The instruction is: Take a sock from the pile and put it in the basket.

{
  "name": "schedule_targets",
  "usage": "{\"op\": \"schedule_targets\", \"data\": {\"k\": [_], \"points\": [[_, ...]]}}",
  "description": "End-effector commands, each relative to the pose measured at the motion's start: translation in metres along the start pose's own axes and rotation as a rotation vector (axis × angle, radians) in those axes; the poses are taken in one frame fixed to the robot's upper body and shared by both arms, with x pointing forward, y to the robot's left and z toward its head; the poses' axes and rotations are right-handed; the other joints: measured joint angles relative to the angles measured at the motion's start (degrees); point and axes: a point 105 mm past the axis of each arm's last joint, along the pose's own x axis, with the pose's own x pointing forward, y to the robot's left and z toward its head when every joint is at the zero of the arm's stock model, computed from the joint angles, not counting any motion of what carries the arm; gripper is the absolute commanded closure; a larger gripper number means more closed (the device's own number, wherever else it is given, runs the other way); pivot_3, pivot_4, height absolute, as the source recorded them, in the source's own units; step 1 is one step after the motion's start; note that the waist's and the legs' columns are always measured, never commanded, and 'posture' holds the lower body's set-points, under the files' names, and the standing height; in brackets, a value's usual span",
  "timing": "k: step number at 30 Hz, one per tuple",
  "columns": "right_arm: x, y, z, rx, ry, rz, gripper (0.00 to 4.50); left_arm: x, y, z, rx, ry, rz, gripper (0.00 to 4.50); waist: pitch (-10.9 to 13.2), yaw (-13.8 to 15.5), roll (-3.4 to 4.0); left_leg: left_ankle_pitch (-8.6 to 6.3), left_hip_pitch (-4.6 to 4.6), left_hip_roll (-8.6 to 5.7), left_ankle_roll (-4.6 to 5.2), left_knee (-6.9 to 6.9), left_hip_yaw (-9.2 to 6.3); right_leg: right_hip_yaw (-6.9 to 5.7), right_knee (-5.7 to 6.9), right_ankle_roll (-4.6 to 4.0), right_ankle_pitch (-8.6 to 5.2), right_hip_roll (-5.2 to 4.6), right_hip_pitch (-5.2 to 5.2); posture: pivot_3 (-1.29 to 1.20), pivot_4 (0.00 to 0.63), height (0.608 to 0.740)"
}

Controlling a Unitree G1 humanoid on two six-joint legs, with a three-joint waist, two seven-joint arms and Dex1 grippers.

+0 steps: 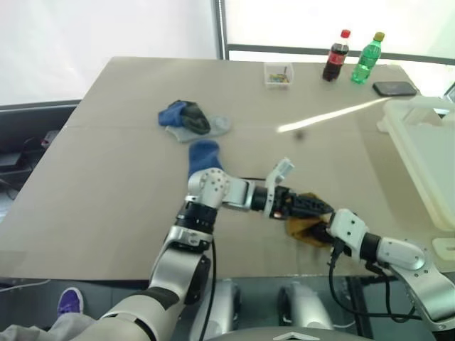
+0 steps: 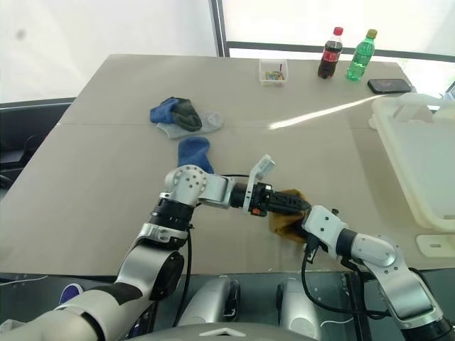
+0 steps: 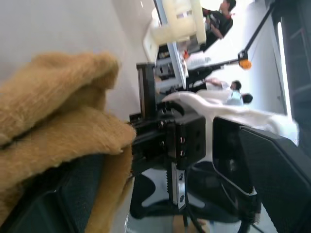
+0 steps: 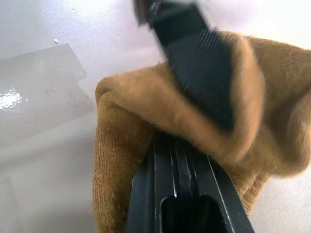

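Broad beige counter [image 1: 106, 177] out front, a seam running across it, and a bright streak of sunlight [image 1: 334, 115] slanting over its far right part. Behind it, white glare from the windows [image 2: 306, 18], split by a dark upright frame [image 1: 220, 28]. At the far edge stand a cola bottle [image 1: 336, 55] and a green bottle [image 1: 367, 58] side by side, a small clear box [image 1: 278, 74] just left of them, a dark phone [image 1: 394, 88] to the right. Dark floor [image 1: 21, 149] off the left edge.

Mustard sock [image 1: 307, 231] half hidden (behind both claws).
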Motion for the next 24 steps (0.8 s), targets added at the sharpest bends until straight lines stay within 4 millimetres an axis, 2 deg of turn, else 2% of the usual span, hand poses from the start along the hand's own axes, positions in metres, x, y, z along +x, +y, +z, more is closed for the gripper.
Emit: {"op": "schedule_targets", "data": {"k": [1, 7, 10, 13, 17, 21, 24], "points": [[0.003, 0.011, -0.002, 0.001, 0.01, 0.037, 4.44, 0.003, -0.005, -0.009, 0.013, 0.068, -0.044, 0.0, 0.0, 0.0, 0.0, 0.0, 0.0, 0.02, 0.0, 0.0, -0.01, -0.01, 0.0, 0.0, 0.0, 0.0, 0.0, 0.0, 0.15, 0.729], [-0.001, 0.005, -0.002, 0.001, 0.007, 0.006, 4.44, -0.004, 0.02, -0.017, -0.002, 0.092, 0.03, 0.0, -0.01, 0.02, 0.0, 0.0, 0.0, 0.05, 0.0, -0.01, -0.02, -0.01, -0.01, -0.02, -0.01, -0.01, 0.0, 0.0, 0.15, 0.729], [-0.009, 0.006, 0.014, 0.053, -0.057, 0.012, 4.44, -0.008, 0.038, -0.018, -0.025, 0.064, 0.085, 0.0, -0.01, 0.17, 0.01, -0.01, -0.01, 0.04, 0.0, -0.01, -0.03, -0.02, -0.02, -0.02, -0.01, -0.18, 0.0, 0.0, 0.15, 0.729], [-0.02, 0.003, 0.03, 0.077, -0.114, 0.006, 4.44, -0.011, 0.047, -0.021, -0.038, 0.061, 0.1, 0.0, -0.02, 0.25, 0.01, -0.01, -0.05, 0.02, 0.02, 0.0, -0.07, -0.09, -0.04, -0.01, -0.01, -0.26, 0.01, 0.0, 0.15, 0.729], [-0.038, -0.004, 0.042, 0.083, -0.146, -0.039, 4.44, -0.011, 0.052, -0.025, -0.037, 0.072, 0.103, 0.0, -0.06, 0.24, -0.01, -0.02, -0.02, -0.03, 0.04, 0.03, -0.07, -0.12, -0.04, 0.01, 0.0, -0.36, 0.07, 0.0, 0.15, 0.729], [-0.052, -0.012, 0.05, 0.222, -0.206, -0.081, 4.44, -0.009, 0.051, -0.026, -0.004, 0.075, 0.089, 0.0, -0.1, 0.34, 0.0, -0.03, 0.04, -0.03, 0.05, 0.05, -0.14, -0.21, -0.06, 0.02, -0.01, -0.42, 0.11, 0.0, 0.15, 0.729], [-0.056, -0.021, 0.05, 0.273, -0.202, -0.131, 4.44, -0.014, 0.042, -0.018, 0.163, 0.04, 0.055, 0.0, -0.11, 0.26, 0.02, -0.03, 0.03, -0.03, 0.05, 0.05, -0.16, -0.22, -0.06, 0.01, 0.0, -0.43, 0.17, 0.0, 0.15, 0.729]]}}
